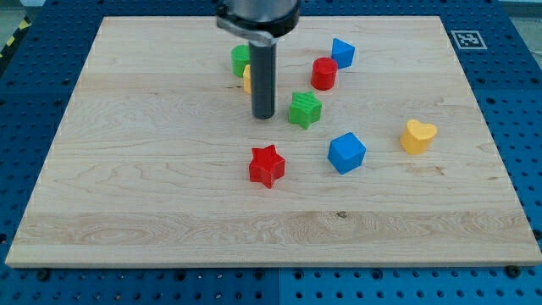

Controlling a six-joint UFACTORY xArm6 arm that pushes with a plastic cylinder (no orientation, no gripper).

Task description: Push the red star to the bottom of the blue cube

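The red star (267, 165) lies on the wooden board near the middle, a little below centre. The blue cube (346, 152) sits to its right, slightly higher in the view, with a gap between them. My tip (263, 115) rests on the board above the red star, apart from it, and just left of the green star (305, 109).
A red cylinder (323, 74) and a second blue block (342, 52) lie toward the view's top right. A green block (240, 60) and a yellow block (247, 79) sit partly hidden behind the rod. A yellow heart (417, 135) lies at the right.
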